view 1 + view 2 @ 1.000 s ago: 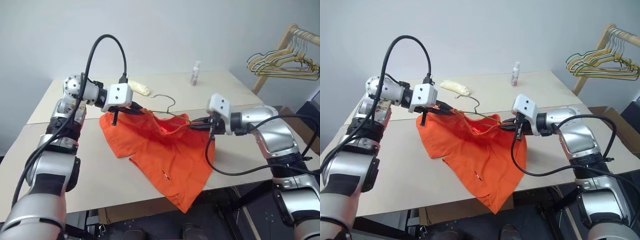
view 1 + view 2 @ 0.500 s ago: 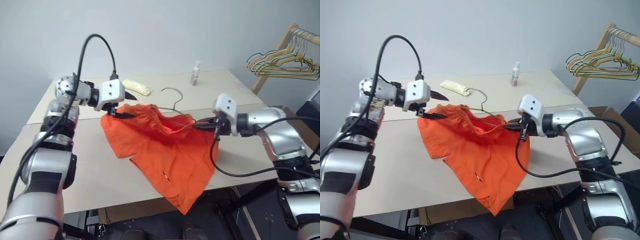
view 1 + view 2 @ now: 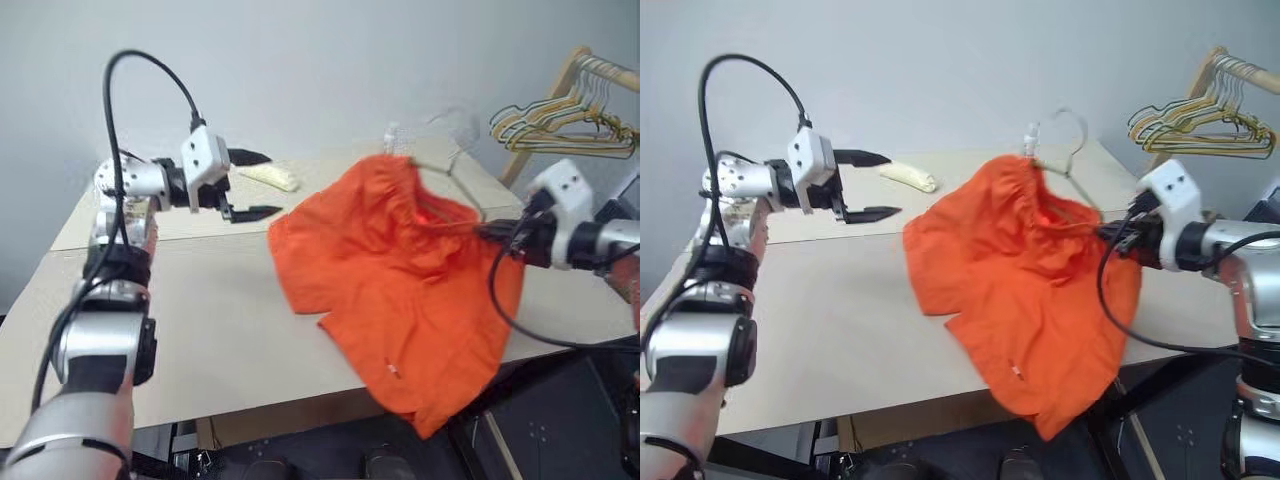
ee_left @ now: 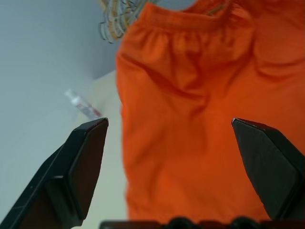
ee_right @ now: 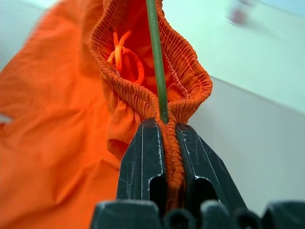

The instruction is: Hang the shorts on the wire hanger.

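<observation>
orange shorts (image 3: 420,290) waistband and wire hanger (image 5: 155,57) pinched between right fingers (image 5: 145,162); left fingers (image 3: 868,184) spread, apart.

I find the scene evenly and softly lit, bright enough throughout, with no hard glare on the pale table (image 3: 180,300) or the grey wall. Shadows are faint and diffuse; the deepest dark lies below the table's front edge. In my head views the shorts (image 3: 410,290) and my right gripper (image 3: 495,232) are smeared by motion blur, and the wire hanger (image 3: 1072,150) is reduced to a ghosted streak. My left wrist view is soft, the fabric lacking detail. My right wrist view is sharp at the waistband, with the background bottle (image 5: 238,12) out of focus.
</observation>
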